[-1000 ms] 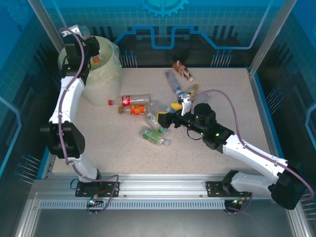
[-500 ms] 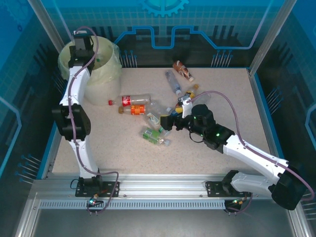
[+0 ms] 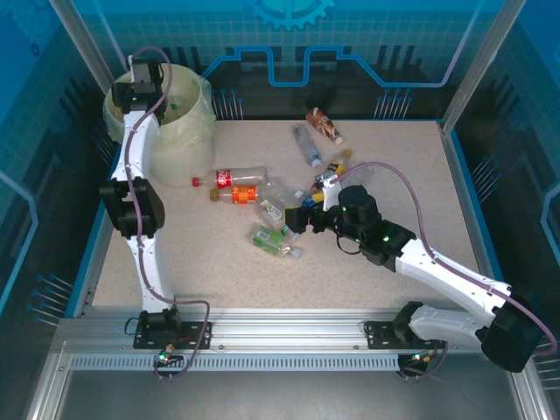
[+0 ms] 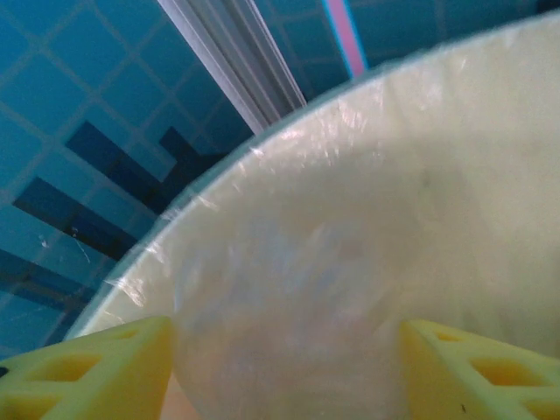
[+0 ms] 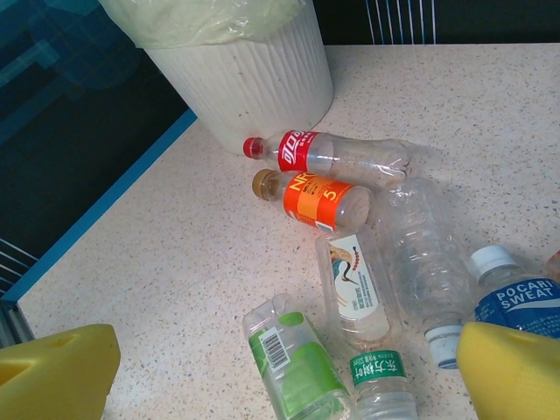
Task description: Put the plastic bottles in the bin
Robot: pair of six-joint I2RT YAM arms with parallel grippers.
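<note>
Clear thin plastic bottles (image 5: pixel 319 199) clustered mid-table, right of bin (image 3: pixel 179 149). Likely light, crushable, slippery: grip mid-body, across label. Right gripper (image 5: pixel 289 367) wide above them; left gripper (image 4: pixel 284 350) parted, clear bottle still between its fingers, over bin.

POCARI SWEAT on the blue-labelled bottle (image 5: pixel 518 304) (white letters).

On the table (image 3: pixel 402 175), plastic bottles (image 3: pixel 232 178) lie right of the bin (image 3: pixel 185 147).
</note>
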